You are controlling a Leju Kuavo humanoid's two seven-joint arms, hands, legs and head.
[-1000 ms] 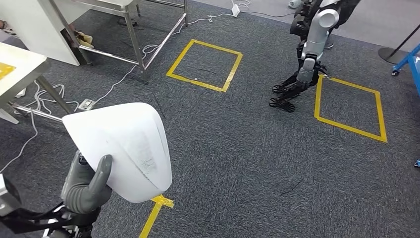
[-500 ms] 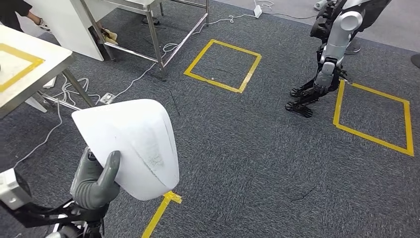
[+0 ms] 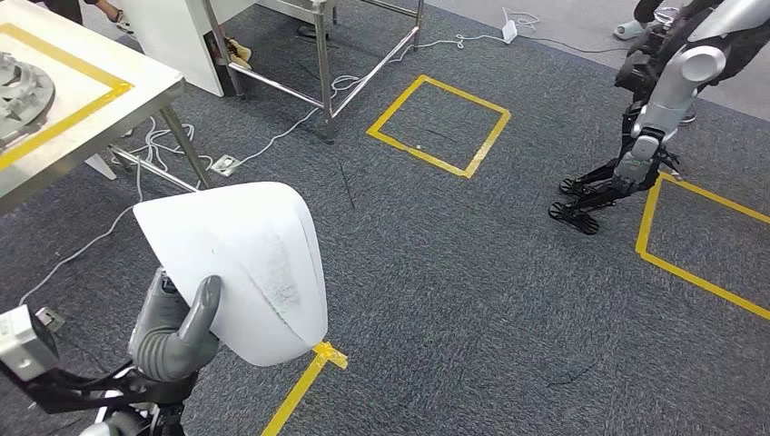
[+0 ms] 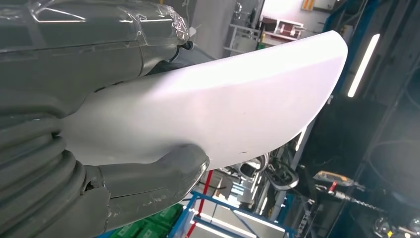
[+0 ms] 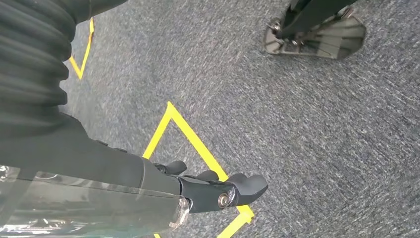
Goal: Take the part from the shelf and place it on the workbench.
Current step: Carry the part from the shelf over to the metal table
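I have the left hand [image 3: 172, 331] low at the near left of the head view, its grey thumb pressed against the front face of the white part [image 3: 241, 268] and the rest of the hand behind it, so the part is firmly grasped and carried in the air above the carpet. The part is a smooth, curved white shell, rounded at its far edge, with a faint grey scuffed patch on the face turned toward me. From the left wrist camera I see the same grasp close up: the part [image 4: 223, 106] runs out from the hand [image 4: 99, 163], the thumb clamped under its curved edge and the ribbed cover behind.

The desk [image 3: 100, 113] stands at the far left, well apart from the part, its top marked with a yellow tape border; a grey ribbed metal piece [image 3: 20, 86] lies on it at the picture's edge. White cables trail over the carpet beneath and beside the desk's legs.

My right hand [image 5: 218, 191] hangs over the grey carpet in the right wrist view, dark fingers extended with nothing between them, so it is open and empty. Yellow tape lines cross the floor beneath it.

Another humanoid robot [image 3: 654, 118] stands at the far right, beside a yellow taped square [image 3: 440, 123] on the floor.
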